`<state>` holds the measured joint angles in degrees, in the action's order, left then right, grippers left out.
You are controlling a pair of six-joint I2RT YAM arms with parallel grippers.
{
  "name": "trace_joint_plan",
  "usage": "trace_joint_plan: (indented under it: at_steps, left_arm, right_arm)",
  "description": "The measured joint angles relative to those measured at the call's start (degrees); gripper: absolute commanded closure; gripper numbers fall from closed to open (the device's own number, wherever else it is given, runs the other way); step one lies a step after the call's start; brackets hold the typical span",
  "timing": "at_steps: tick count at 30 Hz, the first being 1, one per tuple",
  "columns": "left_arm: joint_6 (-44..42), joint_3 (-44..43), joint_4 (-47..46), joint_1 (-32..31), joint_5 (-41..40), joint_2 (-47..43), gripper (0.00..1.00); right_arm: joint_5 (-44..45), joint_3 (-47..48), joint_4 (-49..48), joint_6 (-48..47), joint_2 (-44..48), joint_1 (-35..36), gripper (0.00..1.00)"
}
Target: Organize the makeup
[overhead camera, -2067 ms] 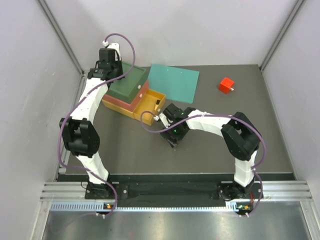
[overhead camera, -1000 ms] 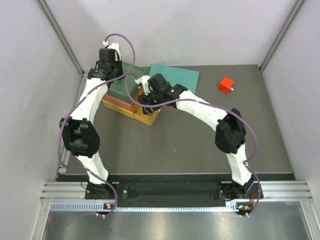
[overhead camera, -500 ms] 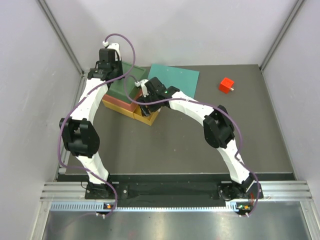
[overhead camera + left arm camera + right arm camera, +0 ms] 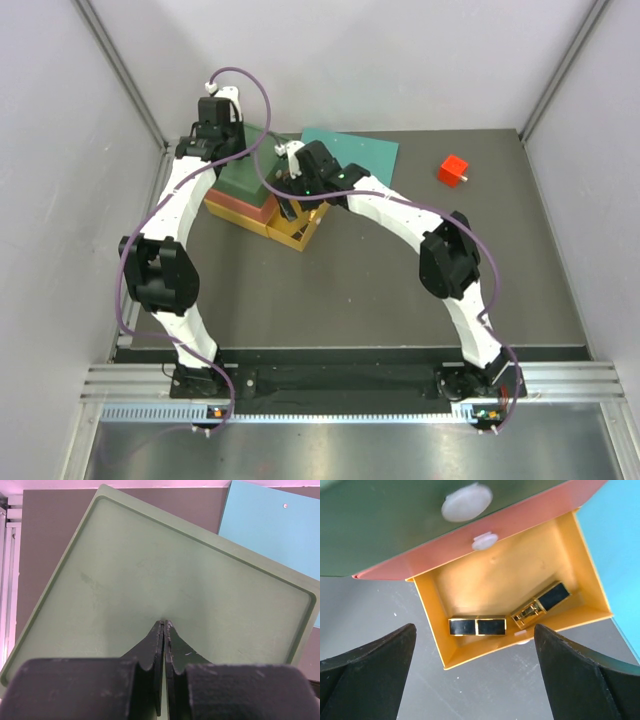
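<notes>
Right end effector [image 4: 475, 629] has opened wide over yellow drawer [image 4: 495, 575].

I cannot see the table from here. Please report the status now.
Left gripper shut, over the green top. Right gripper open above the yellow drawer. Two black-and-gold cases lie inside it. Drawer opening unobstructed.

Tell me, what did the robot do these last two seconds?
The right gripper swung forward and left from mid-table to the open yellow drawer and spread its jaws wide, empty; two black-and-gold cases lie inside. The left gripper stayed shut over the green top; red cube and teal mat unmoved.
</notes>
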<state>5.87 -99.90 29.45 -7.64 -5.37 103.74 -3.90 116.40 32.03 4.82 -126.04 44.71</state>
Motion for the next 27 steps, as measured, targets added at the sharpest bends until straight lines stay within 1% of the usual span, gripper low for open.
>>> trace_joint_plan:
  at_steps: [3,5,7,8,10,11,12,13,14,16,17,19,21,27]
  left_arm:
    - [0.0,0.0,0.0,0.0,0.0,0.0,0.95]
    - [0.0,0.0,0.0,0.0,0.0,0.0,0.95]
    - [0.0,0.0,0.0,0.0,0.0,0.0,0.95]
    - [0.0,0.0,0.0,0.0,0.0,0.0,0.95]
    - [0.0,0.0,0.0,0.0,0.0,0.0,0.95]
    - [0.0,0.0,0.0,0.0,0.0,0.0,0.95]
    - [0.0,0.0,0.0,0.0,0.0,0.0,0.95]
    - [0.0,0.0,0.0,0.0,0.0,0.0,0.95]
    - [0.0,0.0,0.0,0.0,0.0,0.0,0.95]
    - [0.0,0.0,0.0,0.0,0.0,0.0,0.95]
    - [0.0,0.0,0.0,0.0,0.0,0.0,0.95]
    - [0.0,0.0,0.0,0.0,0.0,0.0,0.95]
    - [0.0,0.0,0.0,0.0,0.0,0.0,0.95]
    - [0.0,0.0,0.0,0.0,-0.1,0.0,0.95]
  right_arm:
    - [0.4,-0.2,-0.3,0.8,0.9,-0.3,0.00]
    - [-0.3,-2.2,-2.1,2.6,2.6,-1.2,0.00]
    - [-2.4,-6.8,-5.6,5.7,5.6,-2.8,0.08]
    - [-4.0,-9.9,-7.7,7.8,7.6,-4.2,0.18]
    - [-8.2,-18.0,-14.3,13.4,11.8,-8.1,0.33]
    - [-10.2,-22.0,-18.0,16.9,13.7,-10.5,0.46]
    - [-13.1,-27.5,-23.7,21.5,15.7,-13.8,0.54]
    - [-14.6,-31.1,-27.2,24.3,16.7,-16.2,0.60]
    - [-16.0,-33.9,-30.1,27.1,17.1,-18.3,0.72]
    - [-18.5,-39.1,-35.7,33.0,16.8,-22.9,0.82]
    - [-19.7,-40.9,-37.2,35.6,16.4,-24.2,0.89]
    - [-22.1,-42.9,-39.8,40.0,15.0,-25.2,0.95]
    - [-24.9,-43.5,-43.2,44.3,12.9,-24.7,0.99]
    - [-30.6,-46.4,-55.8,56.8,6.7,-23.3,1.00]
